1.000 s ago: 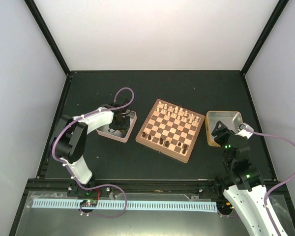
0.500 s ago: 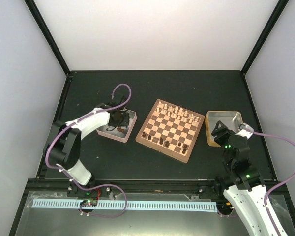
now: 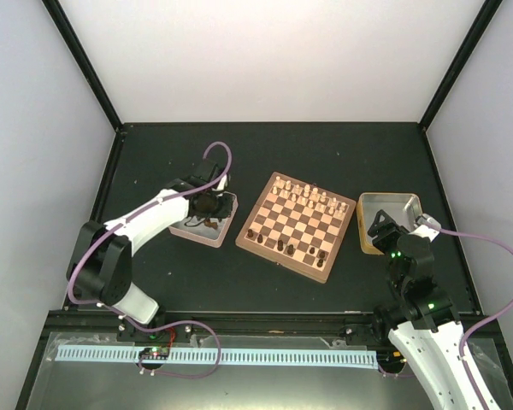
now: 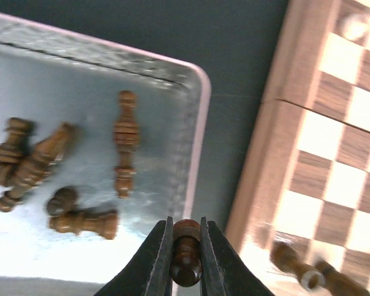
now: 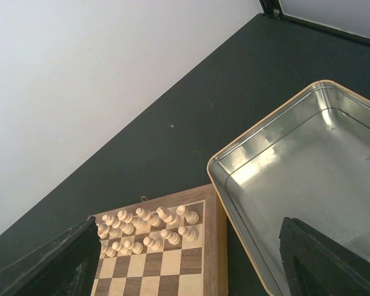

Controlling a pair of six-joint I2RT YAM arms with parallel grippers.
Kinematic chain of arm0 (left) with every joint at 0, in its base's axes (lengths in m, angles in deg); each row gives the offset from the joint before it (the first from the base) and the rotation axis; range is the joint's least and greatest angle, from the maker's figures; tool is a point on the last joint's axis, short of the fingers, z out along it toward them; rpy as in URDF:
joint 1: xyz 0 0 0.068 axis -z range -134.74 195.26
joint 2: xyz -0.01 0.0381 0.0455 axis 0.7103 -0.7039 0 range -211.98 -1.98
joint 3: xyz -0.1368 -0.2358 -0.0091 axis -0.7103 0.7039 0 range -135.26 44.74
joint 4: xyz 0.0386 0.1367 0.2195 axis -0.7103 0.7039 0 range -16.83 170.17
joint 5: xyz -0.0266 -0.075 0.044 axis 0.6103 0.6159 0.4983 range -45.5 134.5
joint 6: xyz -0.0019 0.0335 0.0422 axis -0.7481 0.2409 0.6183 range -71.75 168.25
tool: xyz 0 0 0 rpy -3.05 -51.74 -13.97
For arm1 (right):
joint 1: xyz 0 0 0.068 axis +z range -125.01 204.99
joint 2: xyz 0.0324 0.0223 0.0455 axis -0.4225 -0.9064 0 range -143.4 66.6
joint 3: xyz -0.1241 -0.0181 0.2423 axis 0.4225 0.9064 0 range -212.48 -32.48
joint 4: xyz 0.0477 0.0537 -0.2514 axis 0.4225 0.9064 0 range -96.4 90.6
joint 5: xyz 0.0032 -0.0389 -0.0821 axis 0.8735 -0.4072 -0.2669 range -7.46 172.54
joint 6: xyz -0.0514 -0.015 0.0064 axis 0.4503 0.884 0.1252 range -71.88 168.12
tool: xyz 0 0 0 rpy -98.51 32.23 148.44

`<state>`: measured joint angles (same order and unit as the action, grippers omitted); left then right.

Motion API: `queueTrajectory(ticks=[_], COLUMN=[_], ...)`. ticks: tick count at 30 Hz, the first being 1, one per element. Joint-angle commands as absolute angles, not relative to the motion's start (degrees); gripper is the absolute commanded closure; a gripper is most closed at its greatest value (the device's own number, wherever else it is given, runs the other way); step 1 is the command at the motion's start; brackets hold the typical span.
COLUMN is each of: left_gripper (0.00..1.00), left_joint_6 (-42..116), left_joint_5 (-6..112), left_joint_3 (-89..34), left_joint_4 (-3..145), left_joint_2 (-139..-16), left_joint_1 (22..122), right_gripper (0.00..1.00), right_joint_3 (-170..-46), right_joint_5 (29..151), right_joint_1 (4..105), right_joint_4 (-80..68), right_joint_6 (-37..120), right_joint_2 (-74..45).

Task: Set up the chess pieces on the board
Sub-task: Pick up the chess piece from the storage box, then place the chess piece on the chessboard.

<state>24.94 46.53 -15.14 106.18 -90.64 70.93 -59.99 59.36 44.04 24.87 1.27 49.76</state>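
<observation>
My left gripper is shut on one dark brown chess piece, held lengthwise between the jaws above the right rim of a pink-edged metal tray. Several more dark chess pieces lie loose in that tray. Just to the right is the board, with a few dark pieces along its near edge and cream-white ones filling the far rows. In the top view the left gripper hangs over the tray. My right gripper stands open and holds nothing.
A gold-rimmed metal tin sits right of the board, below the right gripper; its rim lies close to the board's edge. Black posts frame the dark table.
The left gripper closed on a dark piece in the tray and now holds it over the tray's right rim; the left elbow swung leftward. The right arm has not moved.
</observation>
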Motion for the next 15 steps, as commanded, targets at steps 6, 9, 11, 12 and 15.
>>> queueTrajectory(ticks=[6,9,11,12,15], left_gripper=[0.88,0.88,0.88,0.88,0.88], left_joint_6=[28.5,28.8,28.7,28.8,29.1], left_joint_5=[48.6,47.4,46.7,46.3,45.4], left_joint_3=[-24.2,-26.3,-27.6,-28.0,-29.1], left_joint_4=[108.2,109.6,110.6,111.0,111.9], left_joint_2=[-95.7,-98.5,-100.4,-101.2,-103.5], left_joint_1=[80.2,82.5,83.6,84.0,85.1], right_gripper=[0.2,0.2,0.2,0.2,0.2], right_joint_3=[-59.6,-59.6,-59.6,-59.6,-59.5], right_joint_5=[59.5,59.4,59.3,59.3,59.3], right_joint_1=[44.3,44.3,44.3,44.3,44.3], right_joint_4=[23.8,24.0,24.1,24.1,24.1], right_joint_6=[0.6,0.7,0.7,0.7,0.7], right_joint_2=[49.6,49.8,50.1,50.1,50.1])
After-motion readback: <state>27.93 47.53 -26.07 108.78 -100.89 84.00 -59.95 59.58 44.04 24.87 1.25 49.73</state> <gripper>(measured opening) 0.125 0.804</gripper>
